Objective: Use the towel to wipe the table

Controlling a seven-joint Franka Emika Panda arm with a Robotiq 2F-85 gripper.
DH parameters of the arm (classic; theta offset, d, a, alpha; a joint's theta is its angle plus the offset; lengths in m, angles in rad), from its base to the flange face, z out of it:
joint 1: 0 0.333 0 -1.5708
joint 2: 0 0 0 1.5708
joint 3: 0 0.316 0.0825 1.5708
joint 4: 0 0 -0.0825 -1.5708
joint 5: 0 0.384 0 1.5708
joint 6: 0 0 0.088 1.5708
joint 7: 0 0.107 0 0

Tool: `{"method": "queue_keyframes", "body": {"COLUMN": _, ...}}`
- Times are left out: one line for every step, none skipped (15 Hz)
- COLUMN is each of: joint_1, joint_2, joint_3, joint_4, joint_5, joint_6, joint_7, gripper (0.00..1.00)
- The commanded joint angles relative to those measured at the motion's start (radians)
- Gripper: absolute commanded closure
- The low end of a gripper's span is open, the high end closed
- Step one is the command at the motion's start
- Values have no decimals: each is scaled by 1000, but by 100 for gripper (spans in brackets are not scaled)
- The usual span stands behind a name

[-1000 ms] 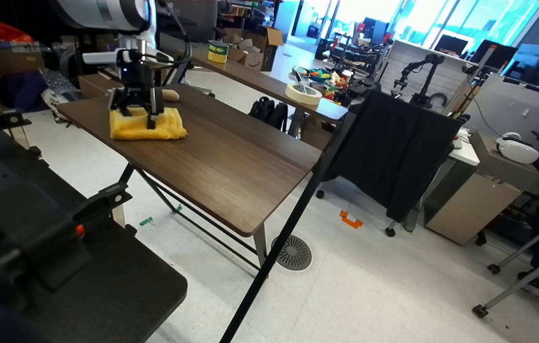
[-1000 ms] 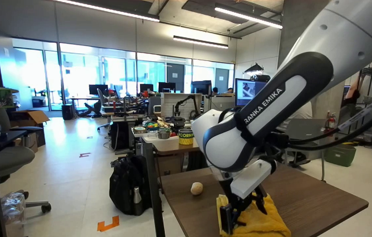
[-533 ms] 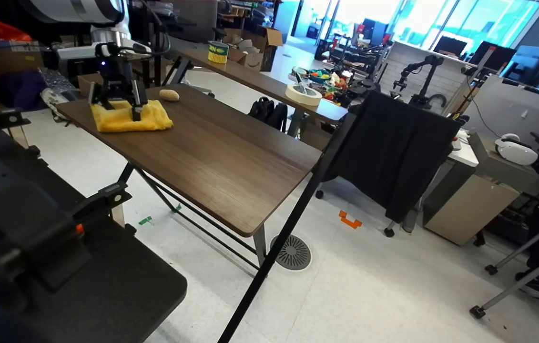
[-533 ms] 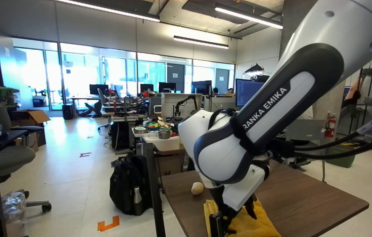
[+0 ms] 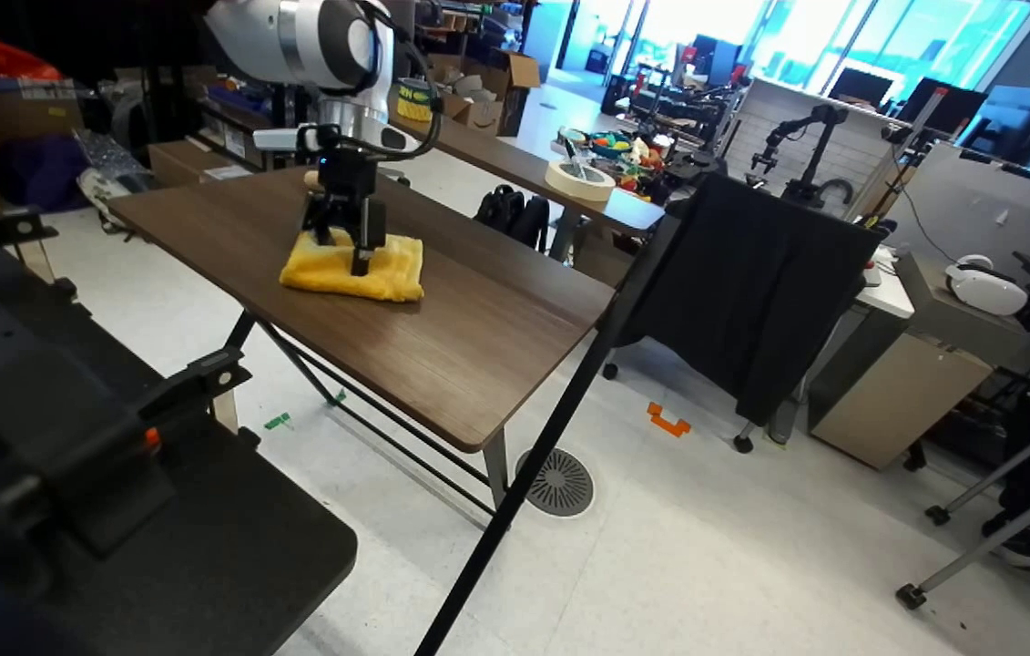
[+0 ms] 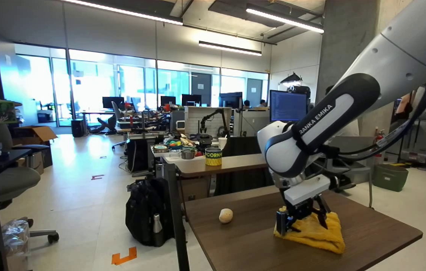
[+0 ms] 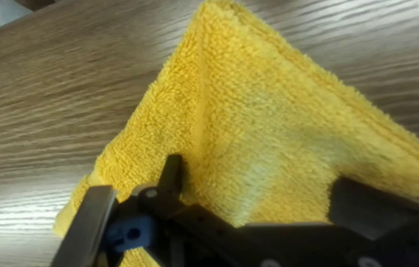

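Note:
The folded yellow towel lies flat on the brown wood-grain table, fairly near its middle. My gripper presses down on it from above, the jaws spread wide. In the wrist view the fingers sit well apart, their tips sunk into the pile of the towel, and cloth fills the whole gap between them without being pinched. One corner of the towel points away from the gripper, with bare table on both sides. The towel's underside is hidden.
A small tan rounded object rests on the table near its edge. Beyond stands a side bench with a corn can. A black cart is beside the table, and a dark slanted pole stands at its end.
The towel first slid a little toward the table's far left end in an exterior view, then came back past its start toward the middle, the gripper moving with it. The jaws stayed spread.

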Motion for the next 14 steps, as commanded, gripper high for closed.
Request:
{"method": "queue_keyframes", "body": {"joint_1": -73, "joint_2": 133, "joint_3": -32, "joint_4": 99, "joint_5": 55, "joint_6": 4, "joint_7": 94, "gripper": 0}}
{"method": "queue_keyframes", "body": {"joint_1": -90, "joint_2": 147, "joint_3": -33, "joint_4": 120, "joint_5": 75, "joint_6": -12, "joint_7": 117, "gripper": 0}}
{"method": "queue_keyframes", "body": {"joint_1": -105, "joint_2": 161, "joint_3": -32, "joint_4": 141, "joint_5": 97, "joint_6": -27, "joint_7": 144, "gripper": 0}}
{"method": "queue_keyframes", "body": {"joint_1": -113, "joint_2": 166, "joint_3": -18, "joint_4": 163, "joint_5": 127, "joint_6": -54, "joint_7": 171, "gripper": 0}}
{"method": "queue_keyframes", "body": {"joint_1": -110, "joint_2": 156, "joint_3": 2, "joint_4": 171, "joint_5": 140, "joint_6": -64, "joint_7": 162, "gripper": 0}}
{"method": "queue_keyframes", "body": {"joint_1": -100, "joint_2": 148, "joint_3": 23, "joint_4": 174, "joint_5": 147, "joint_6": -58, "joint_7": 140, "gripper": 0}}
{"method": "queue_keyframes", "body": {"joint_1": -80, "joint_2": 121, "joint_3": 42, "joint_4": 145, "joint_5": 138, "joint_6": -27, "joint_7": 105, "gripper": 0}}
{"method": "queue_keyframes", "body": {"joint_1": -64, "joint_2": 95, "joint_3": 57, "joint_4": 108, "joint_5": 126, "joint_6": 7, "joint_7": 87, "gripper": 0}}
{"method": "queue_keyframes", "body": {"joint_1": -48, "joint_2": 77, "joint_3": 77, "joint_4": 81, "joint_5": 118, "joint_6": 40, "joint_7": 62, "gripper": 0}}
{"method": "queue_keyframes", "body": {"joint_1": -40, "joint_2": 61, "joint_3": 83, "joint_4": 43, "joint_5": 101, "joint_6": 74, "joint_7": 32, "gripper": 0}}
{"method": "queue_keyframes", "body": {"joint_1": -21, "joint_2": 51, "joint_3": 95, "joint_4": 22, "joint_5": 92, "joint_6": 106, "joint_7": 14, "gripper": 0}}
{"method": "queue_keyframes", "body": {"joint_1": 0, "joint_2": 33, "joint_3": 101, "joint_4": -8, "joint_5": 84, "joint_6": 151, "joint_7": -1, "gripper": 0}}
{"method": "queue_keyframes", "body": {"joint_1": 13, "joint_2": 6, "joint_3": 110, "joint_4": -45, "joint_5": 81, "joint_6": 190, "joint_7": -26, "gripper": 0}}
{"method": "queue_keyframes", "body": {"joint_1": 21, "joint_2": -31, "joint_3": 116, "joint_4": -89, "joint_5": 78, "joint_6": 238, "joint_7": -50, "gripper": 0}}
